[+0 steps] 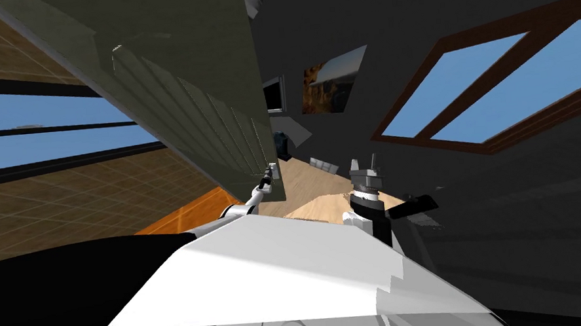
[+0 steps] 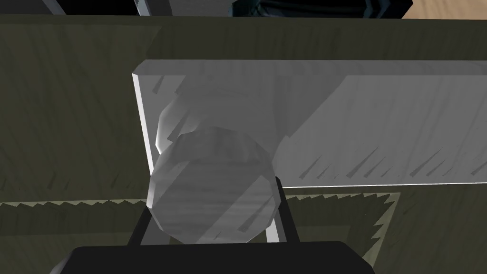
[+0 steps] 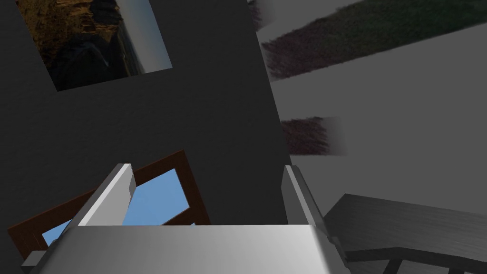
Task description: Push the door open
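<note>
1. Two arms are out in front of the robot. The left one reaches to the door (image 1: 196, 80), and the right one is held up further right, clear of it.
2. That door is a dark olive slab with a ribbed panel, slanting across the left and middle of the head view. Its free edge comes down near the middle, where the left gripper (image 1: 272, 174) meets it.
3. From the left wrist, the left gripper (image 2: 211, 204) has its two thin fingers (image 2: 285, 209) closed against the sides of a round grey knob (image 2: 209, 171), which fills the gap between them.
4. This knob stands out from a pale grey plate (image 2: 380, 128) lying flat on the olive door face.
5. To the right, the right gripper (image 1: 363, 164) points upward. In its own wrist view the right gripper (image 3: 207, 173) has both fingers (image 3: 112, 195) spread wide with nothing between them.
6. Past the door's edge, a strip of light wooden floor (image 1: 306, 169) runs towards the far side. On the right, a dark wall carries a brown-framed window (image 1: 505, 80) and a picture (image 1: 331, 82).
</note>
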Motion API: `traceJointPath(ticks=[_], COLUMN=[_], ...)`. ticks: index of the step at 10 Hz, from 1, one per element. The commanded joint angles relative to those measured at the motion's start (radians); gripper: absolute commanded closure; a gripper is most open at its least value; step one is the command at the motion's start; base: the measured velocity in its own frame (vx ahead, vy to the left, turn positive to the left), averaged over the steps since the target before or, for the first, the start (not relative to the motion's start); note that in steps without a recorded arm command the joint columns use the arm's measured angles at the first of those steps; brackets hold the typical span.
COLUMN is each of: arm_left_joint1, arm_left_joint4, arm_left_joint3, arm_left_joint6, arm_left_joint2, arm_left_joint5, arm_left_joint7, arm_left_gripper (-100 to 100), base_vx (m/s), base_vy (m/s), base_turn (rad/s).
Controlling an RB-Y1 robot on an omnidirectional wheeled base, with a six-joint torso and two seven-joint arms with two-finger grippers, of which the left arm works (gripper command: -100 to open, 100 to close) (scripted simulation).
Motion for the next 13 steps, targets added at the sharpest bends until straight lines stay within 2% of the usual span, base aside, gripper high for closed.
traceJointPath(ticks=[1,13], arm_left_joint1=[-0.001,0.017], arm_left_joint4=[0.006,0.017], arm_left_joint3=[0.019,0.140], arm_left_joint6=[-0.004,-0.008], arm_left_joint2=[0.014,0.066], arm_left_joint5=[0.007,0.050], arm_left_joint7=[-0.004,-0.046], arm_left_gripper=[100,100], base_vx=[0.163,0.191], base_vy=[-0.056,-0.102], base_turn=[0.053,0.063])
